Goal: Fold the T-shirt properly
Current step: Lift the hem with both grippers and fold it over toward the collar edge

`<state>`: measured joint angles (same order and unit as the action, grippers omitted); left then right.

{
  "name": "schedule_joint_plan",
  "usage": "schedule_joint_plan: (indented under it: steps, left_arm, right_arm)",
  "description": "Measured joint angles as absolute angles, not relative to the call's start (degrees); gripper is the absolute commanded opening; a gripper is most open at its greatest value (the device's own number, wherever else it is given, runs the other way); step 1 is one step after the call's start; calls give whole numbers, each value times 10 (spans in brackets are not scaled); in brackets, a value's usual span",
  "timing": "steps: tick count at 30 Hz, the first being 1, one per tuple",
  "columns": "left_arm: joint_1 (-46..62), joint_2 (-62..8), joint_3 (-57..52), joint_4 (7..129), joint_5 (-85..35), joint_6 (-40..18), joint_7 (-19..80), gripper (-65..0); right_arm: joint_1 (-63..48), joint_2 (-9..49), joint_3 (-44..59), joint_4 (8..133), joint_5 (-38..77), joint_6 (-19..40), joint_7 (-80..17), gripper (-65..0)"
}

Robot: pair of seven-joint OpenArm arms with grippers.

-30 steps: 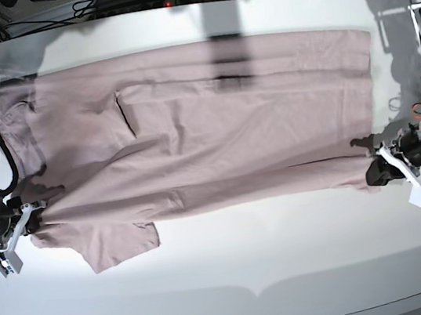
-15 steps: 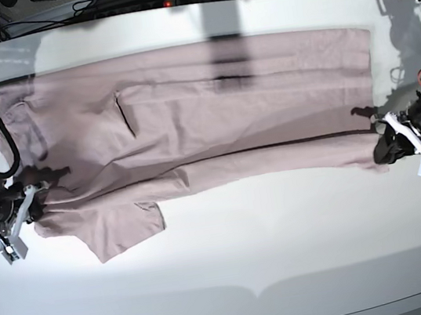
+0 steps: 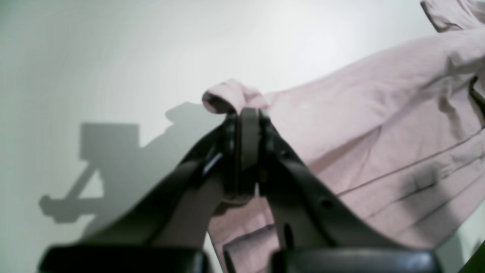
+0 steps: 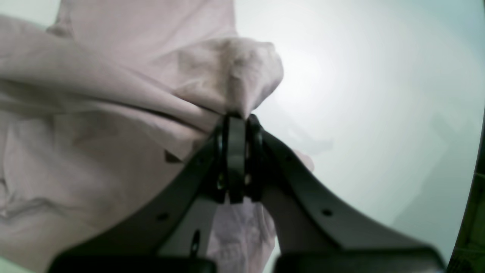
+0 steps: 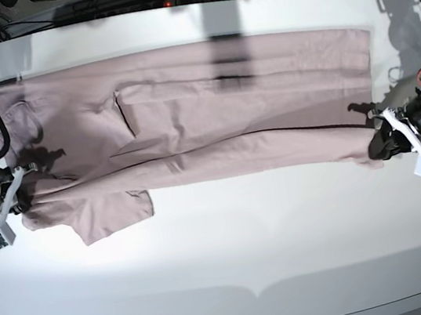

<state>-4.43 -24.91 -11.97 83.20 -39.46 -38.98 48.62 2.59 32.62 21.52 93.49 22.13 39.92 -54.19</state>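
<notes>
T-shirt (image 5: 190, 125) lies spread lengthwise across the white table (image 5: 234, 265), its near long edge lifted and stretched between both arms; a sleeve (image 5: 112, 216) hangs loose toward the front near the right-arm end. Left gripper (image 3: 244, 113) has jaws closed on a small bunched fold of the hem corner; right gripper (image 4: 237, 115) likewise closed on a pinch of fabric at the shoulder end. Left bite looks shallow, only a thin nub of cloth pokes past the tips, so the main risk, imo, is slip-out: thin soft fabric under tension btwn two arms could pull free of one side if they spread further apart or move at diff speeds. If one corner drops, the fold line goes skew and the edge lands crooked. Second risk: the dangling sleeve could get tucked under or drag w/ the fold, leaving a lump. Third: too little lift and the carried edge scrapes the lower layer, bunching it into wrinkles. Can't tell how many layers each pinch holds.
</notes>
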Motion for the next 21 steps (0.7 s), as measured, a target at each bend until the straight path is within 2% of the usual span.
schedule_joint_plan:
  steps: [4,14,21]
  left_arm:
    - [-44,-249,-120,859,-394,-336,507,-650]
    - [-3,-249,-120,995,-399,-304,573,-650]
    - [31,-249,-120,1013,-338,-300,588,-650]
  right_arm:
    - [-3,326,249,966,243,399,-551,-650]
    - [-61,326,303,1011,247,400,-556,-650]
    - [-76,326,318,1067,272,399,-569,-650]
